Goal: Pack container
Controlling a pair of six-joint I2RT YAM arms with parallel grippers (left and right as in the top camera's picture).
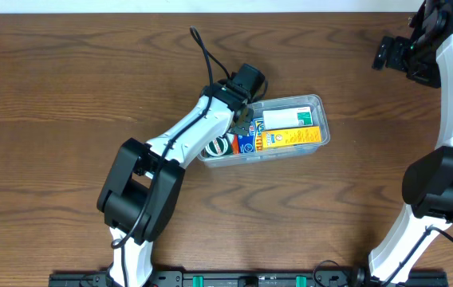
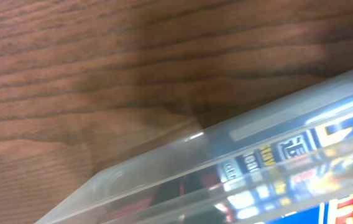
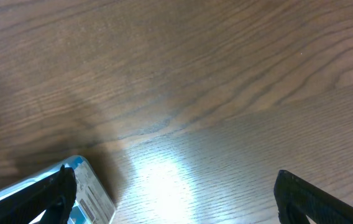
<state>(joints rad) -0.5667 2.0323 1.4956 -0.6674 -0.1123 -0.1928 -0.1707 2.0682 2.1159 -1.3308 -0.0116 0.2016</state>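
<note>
Overhead | container (image 1: 323, 119) at centre of table (image 1: 67, 96), boxes (image 1: 286, 139) inside | left tool (image 1: 242, 121) jaws together, over its left end, load not discernible | right tool (image 1: 388, 54) spread, well apart | step judged: work at container | next: clean withdrawal required

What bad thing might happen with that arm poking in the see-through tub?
The left gripper is shut over the left end of the container, close to the small boxes, and whether it holds anything can't be made out. When it pulls out, it may snag a box and flip it out. It may also catch on the rim and drag the container across the table.
</note>
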